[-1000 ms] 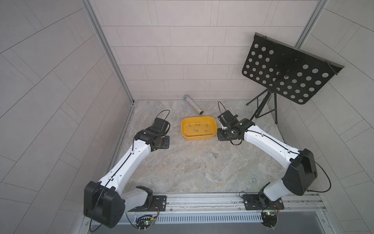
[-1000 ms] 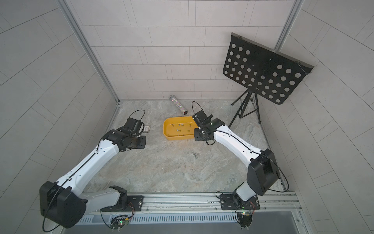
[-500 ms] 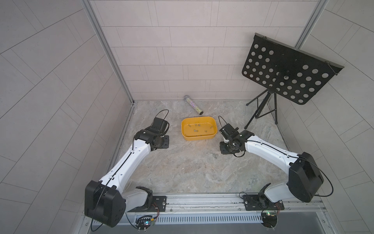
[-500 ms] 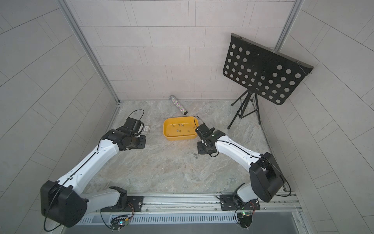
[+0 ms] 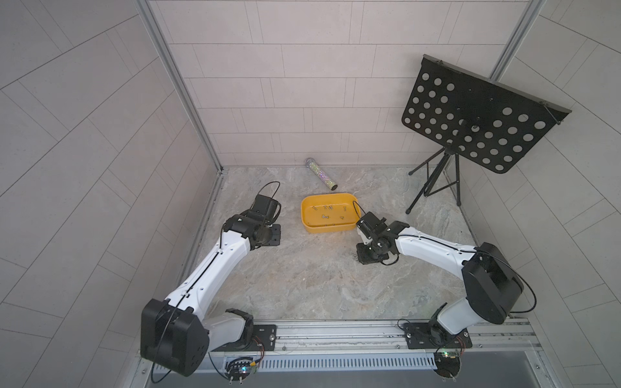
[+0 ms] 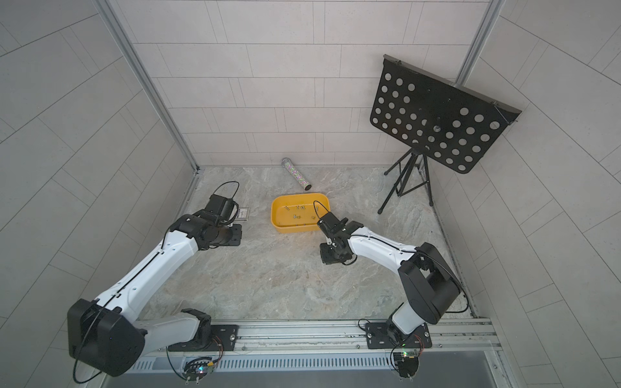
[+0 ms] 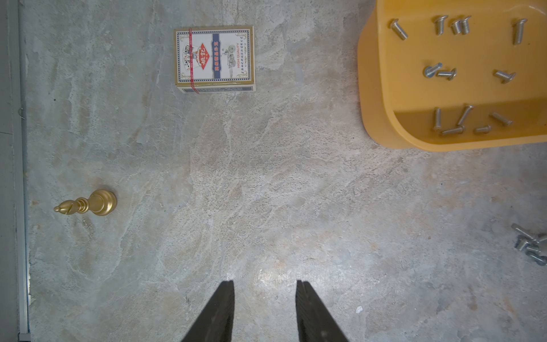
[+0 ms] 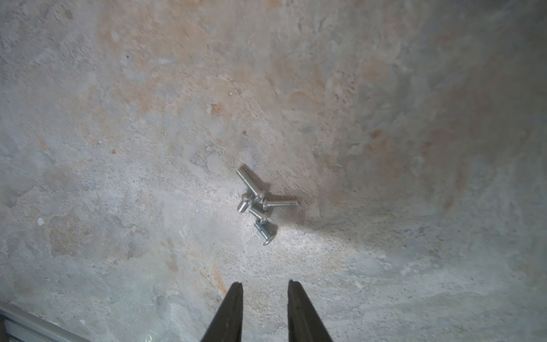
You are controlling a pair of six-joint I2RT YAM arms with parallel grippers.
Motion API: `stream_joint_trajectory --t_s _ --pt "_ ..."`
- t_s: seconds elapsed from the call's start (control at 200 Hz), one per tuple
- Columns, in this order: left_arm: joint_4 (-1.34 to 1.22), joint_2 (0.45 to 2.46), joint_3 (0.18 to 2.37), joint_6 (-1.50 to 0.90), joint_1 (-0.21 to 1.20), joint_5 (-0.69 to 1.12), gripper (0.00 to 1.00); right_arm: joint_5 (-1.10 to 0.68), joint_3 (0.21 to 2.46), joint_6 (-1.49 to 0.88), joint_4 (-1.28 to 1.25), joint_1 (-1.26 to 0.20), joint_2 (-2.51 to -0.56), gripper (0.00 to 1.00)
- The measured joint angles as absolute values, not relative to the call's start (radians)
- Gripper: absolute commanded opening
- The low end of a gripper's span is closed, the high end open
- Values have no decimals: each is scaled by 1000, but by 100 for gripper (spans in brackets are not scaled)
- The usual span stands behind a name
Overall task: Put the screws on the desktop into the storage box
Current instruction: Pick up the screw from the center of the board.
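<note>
The yellow storage box (image 5: 327, 229) sits on the marbled tabletop (image 5: 302, 285), and more than a dozen screws (image 7: 445, 74) lie scattered over its floor. Outside it, a handful of loose screws (image 8: 260, 204) lie on the tabletop in a tight cluster, touching and crossing one another, near the box's front right corner.

The right pincer (image 8: 265, 283) hangs low over the tabletop in front of that same corner. Its fingers are apart with nothing between them, and the cluster lies just ahead of the fingertips, untouched. The left pincer (image 7: 264, 284) is off the box's left side, over bare tabletop, its fingers likewise apart and empty.

A printed card box (image 7: 214, 57) lies flat to the left of the storage box, and a small gold turned piece (image 7: 88, 204) lies farther left. A glittery tube (image 5: 321, 174) lies just behind the storage box, and a black perforated music stand (image 5: 470, 124) stands behind it to the right.
</note>
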State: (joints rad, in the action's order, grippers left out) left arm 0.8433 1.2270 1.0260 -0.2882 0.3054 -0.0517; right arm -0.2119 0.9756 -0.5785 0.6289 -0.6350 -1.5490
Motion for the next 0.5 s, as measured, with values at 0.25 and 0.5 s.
stream_joint_trajectory --t_s 0.25,0.5 --pt "843 1234 1026 -288 305 -51 43 -218 976 -560 624 -637 -1583 35" --pt "843 1234 1026 -288 303 -48 43 -220 989 -541 626 -643 -1650 35"
